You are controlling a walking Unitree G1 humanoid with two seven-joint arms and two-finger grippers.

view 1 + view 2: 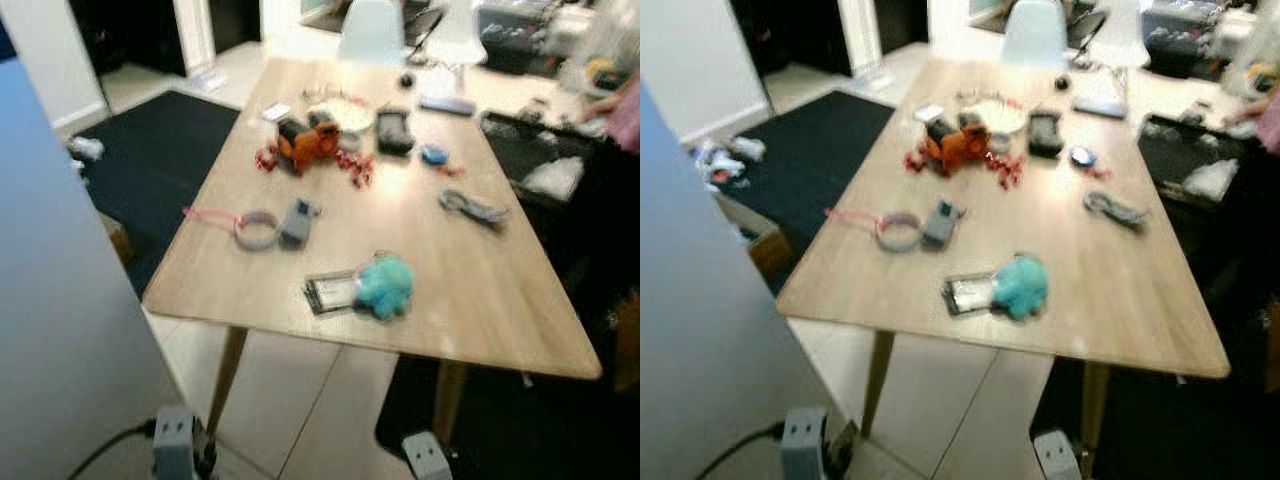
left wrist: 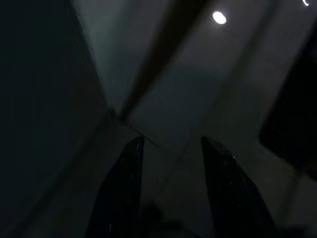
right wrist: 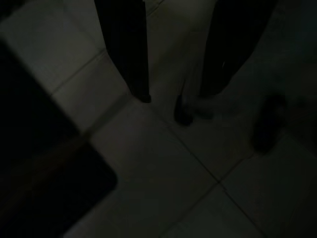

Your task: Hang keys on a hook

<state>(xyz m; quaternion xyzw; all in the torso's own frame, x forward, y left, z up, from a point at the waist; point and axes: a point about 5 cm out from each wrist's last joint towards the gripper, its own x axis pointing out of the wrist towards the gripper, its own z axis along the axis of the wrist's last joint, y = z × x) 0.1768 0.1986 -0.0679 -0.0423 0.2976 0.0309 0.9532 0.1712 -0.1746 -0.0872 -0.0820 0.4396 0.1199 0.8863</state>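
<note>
Both arms hang low below the near edge of the light wooden table [image 1: 480, 290]. The left gripper [image 2: 171, 148] points at dim floor, its two black fingers parted with a clear gap and nothing between them; the right gripper [image 3: 181, 99] over pale floor tiles [image 3: 163, 163] is likewise spread and empty. Well ahead of both, near the table's front edge, lies the flat silvery key bunch [image 1: 330, 292], touching a fluffy teal pompom [image 1: 385, 286]. Farther beyond sits an orange plush toy [image 1: 312, 143].

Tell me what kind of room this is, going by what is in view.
Probably a dining or living area in a home. A long wooden table carries household clutter, among it a teal plush toy and an orange plush toy. White chairs stand at its far end, and a dark rug lies on tiled floor.
</note>
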